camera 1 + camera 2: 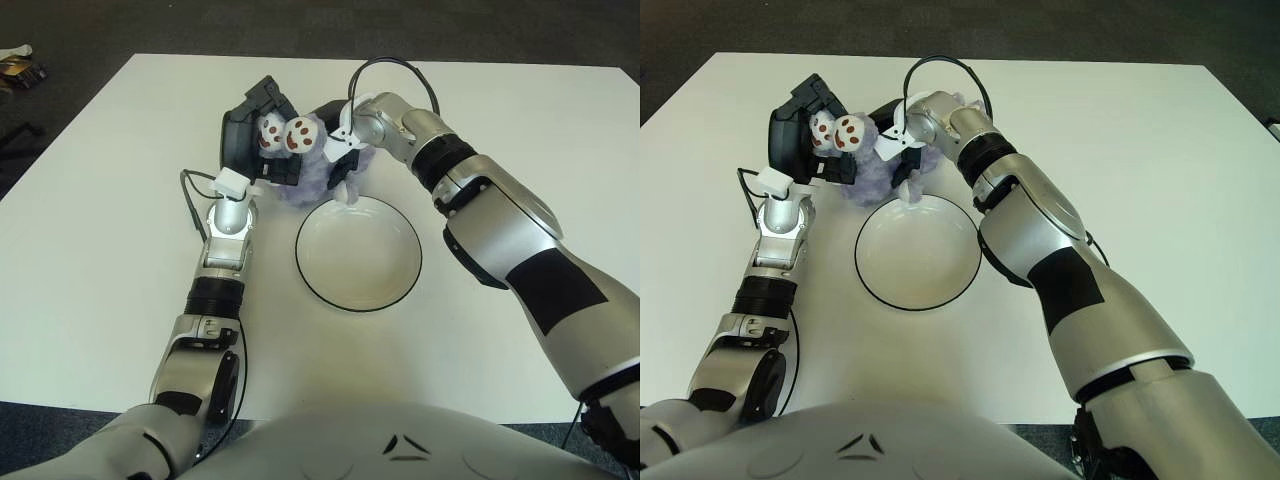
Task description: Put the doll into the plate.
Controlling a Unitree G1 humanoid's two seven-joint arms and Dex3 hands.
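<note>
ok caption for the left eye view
The left hand clasps the doll beside the plate, the right hand open around it.

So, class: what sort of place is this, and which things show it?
Probably an indoor lab or office: a plain white table on dark carpet, where one robot hand clasps a doll behind a plate, the other open around it.

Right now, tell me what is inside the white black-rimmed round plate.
Nothing lies inside the white black-rimmed round plate; its bowl shows bare. The purple plush doll sits just beyond its far rim, held by the left hand, with the right hand open around it. The table under the plate is hidden.
</note>
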